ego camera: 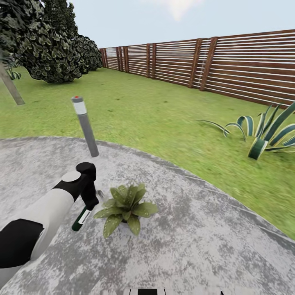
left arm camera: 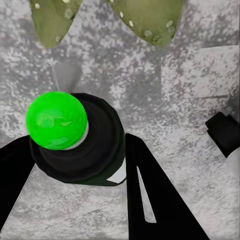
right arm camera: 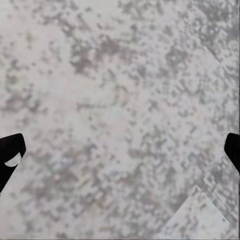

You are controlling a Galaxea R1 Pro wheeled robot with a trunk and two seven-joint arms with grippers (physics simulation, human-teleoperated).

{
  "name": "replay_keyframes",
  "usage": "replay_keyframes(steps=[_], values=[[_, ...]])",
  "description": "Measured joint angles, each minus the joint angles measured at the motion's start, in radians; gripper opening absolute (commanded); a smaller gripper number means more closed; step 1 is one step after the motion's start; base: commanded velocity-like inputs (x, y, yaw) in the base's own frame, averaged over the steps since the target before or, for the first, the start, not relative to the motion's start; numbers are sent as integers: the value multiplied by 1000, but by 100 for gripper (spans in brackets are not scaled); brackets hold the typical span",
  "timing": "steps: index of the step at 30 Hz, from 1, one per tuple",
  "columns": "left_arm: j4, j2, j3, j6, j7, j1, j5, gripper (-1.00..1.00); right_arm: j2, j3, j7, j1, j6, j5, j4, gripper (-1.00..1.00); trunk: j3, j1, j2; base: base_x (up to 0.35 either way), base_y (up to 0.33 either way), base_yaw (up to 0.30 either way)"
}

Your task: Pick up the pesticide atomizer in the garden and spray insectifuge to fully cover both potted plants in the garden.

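Observation:
My left gripper (ego camera: 89, 197) is shut on the pesticide atomizer (ego camera: 81, 217), a dark green bottle with a pale label that hangs tilted below the fingers, just left of a potted plant (ego camera: 125, 207). In the left wrist view the atomizer (left arm camera: 80, 150) sits between the black fingers (left arm camera: 150, 195), a bright green ball at its top, with the plant's speckled leaves (left arm camera: 145, 17) just beyond. The plant is a low rosette standing on the grey patio (ego camera: 192, 241). The second potted plant is out of view. My right gripper (right arm camera: 120, 152) hangs open over bare paving.
A grey bollard lamp (ego camera: 85, 125) stands at the patio's edge behind my left arm. Lawn (ego camera: 164, 110) stretches to a brown slat fence (ego camera: 205, 65). A striped agave (ego camera: 264, 133) grows at the right, and dark trees (ego camera: 49, 41) at the far left.

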Motion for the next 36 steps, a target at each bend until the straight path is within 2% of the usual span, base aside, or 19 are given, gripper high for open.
replay_keyframes(steps=[8, 13, 18, 24, 27, 28, 31, 34, 36], values=[[0, -1, -6, 0, 0, 0, 0, -100, -8, 1, 0, 0, 0, 3, -1, 100, 0, 1, 0, 92, -235, 3], [1, -1, -5, 0, 0, 0, -21, -100, -3, 1, 0, 0, 0, 3, -3, 100, 0, 1, 0, -137, -267, 4], [1, 0, -6, 0, 0, 0, -24, -100, -1, -1, -2, 0, 0, 3, -3, 100, 0, 1, 0, -62, -247, 223], [2, 1, -5, 0, 0, 0, -24, -100, -1, -1, -1, 0, 0, 3, -3, 100, 0, 1, 0, -2, -24, 276], [2, 12, -2, 0, 0, 5, -25, -100, -1, -1, -1, 0, 0, 3, -4, 100, 0, 1, 0, 0, -1, 267], [2, 17, 0, 0, 0, 10, -25, -100, -1, -1, -1, 0, 0, 2, -4, 100, 0, 1, 0, 0, 0, 132], [0, 57, 7, 0, 0, 46, -26, -100, 0, -1, -2, 0, 0, 1, -4, 100, 0, 1, 0, 0, 0, 30], [0, 63, 9, 0, 0, 94, -27, -100, 0, -1, -2, 0, 0, 1, -4, 100, 0, 1, 0, 0, 0, 5], [-12, 65, 14, -1, 0, 192, -26, -100, 0, -1, -2, 0, 0, 1, -4, 100, 0, 1, 0, 0, 0, 0]])
